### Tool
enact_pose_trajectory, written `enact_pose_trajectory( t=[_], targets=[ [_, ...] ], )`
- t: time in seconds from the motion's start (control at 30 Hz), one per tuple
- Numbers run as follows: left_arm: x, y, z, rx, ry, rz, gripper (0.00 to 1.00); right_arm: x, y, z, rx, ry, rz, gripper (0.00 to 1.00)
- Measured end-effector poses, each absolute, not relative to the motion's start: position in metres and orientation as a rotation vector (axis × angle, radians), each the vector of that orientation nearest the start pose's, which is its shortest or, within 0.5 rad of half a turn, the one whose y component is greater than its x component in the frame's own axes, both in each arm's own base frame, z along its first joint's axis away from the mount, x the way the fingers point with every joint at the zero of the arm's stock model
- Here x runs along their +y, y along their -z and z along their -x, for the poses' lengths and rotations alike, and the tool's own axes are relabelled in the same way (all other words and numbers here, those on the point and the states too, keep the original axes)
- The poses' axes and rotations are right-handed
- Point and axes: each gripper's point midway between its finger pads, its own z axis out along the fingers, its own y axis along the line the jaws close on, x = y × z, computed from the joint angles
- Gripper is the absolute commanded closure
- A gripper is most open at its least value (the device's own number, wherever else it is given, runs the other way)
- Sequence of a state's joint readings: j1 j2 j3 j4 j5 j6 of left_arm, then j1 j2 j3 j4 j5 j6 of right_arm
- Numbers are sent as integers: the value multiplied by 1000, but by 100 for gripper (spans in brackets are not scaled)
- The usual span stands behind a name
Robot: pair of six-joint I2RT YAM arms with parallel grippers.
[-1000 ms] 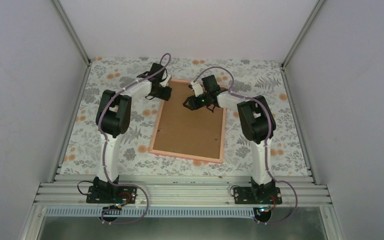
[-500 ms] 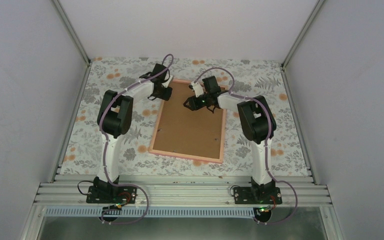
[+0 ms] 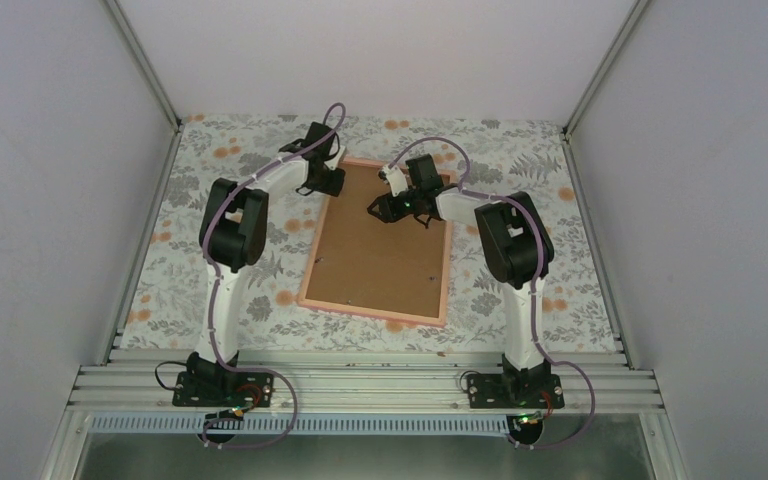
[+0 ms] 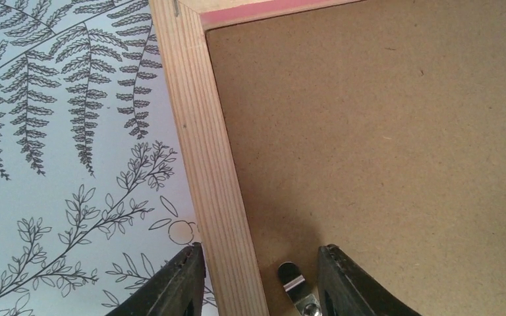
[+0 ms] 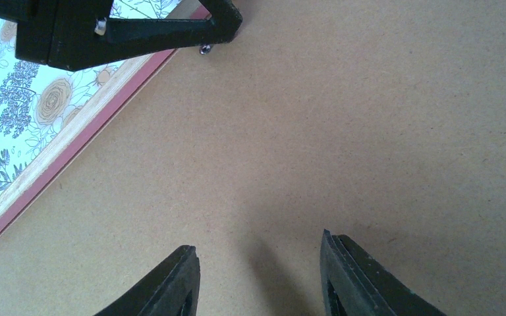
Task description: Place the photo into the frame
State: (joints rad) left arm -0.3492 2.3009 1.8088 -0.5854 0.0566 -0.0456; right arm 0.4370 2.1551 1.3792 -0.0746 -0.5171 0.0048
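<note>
A flower-and-fern patterned tabletop [image 3: 580, 290] is filling the middle of the top view. A brown backing board [image 3: 380, 255] is lying flat at its centre, carrying a small metal clip [image 4: 293, 280].

The frame [image 4: 209, 164] lies flat, back up, midway between left and right, long sides running near to far, slightly skewed; pale wood rim, pink edge, brown backing board [image 3: 380, 250] filling it.

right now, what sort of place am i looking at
Probably a robot test booth, not a home: plain white walls, two arms bolted to an aluminium rail, and a floral tablecloth under a face-down pink frame.
</note>
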Motion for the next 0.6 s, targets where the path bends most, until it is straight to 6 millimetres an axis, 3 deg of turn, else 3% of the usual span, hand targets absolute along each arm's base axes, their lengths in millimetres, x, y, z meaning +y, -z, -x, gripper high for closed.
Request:
enact_pose_trajectory(
  t=[0.37, 0.6],
  targets=[
    [-191, -30, -519, 2602, 171, -416, 90, 300, -37, -444, 2316, -814, 763, 54],
    [-186, -30, -511, 2602, 158, -413, 92, 301, -36, -428, 2320, -840, 785, 54]
  ],
)
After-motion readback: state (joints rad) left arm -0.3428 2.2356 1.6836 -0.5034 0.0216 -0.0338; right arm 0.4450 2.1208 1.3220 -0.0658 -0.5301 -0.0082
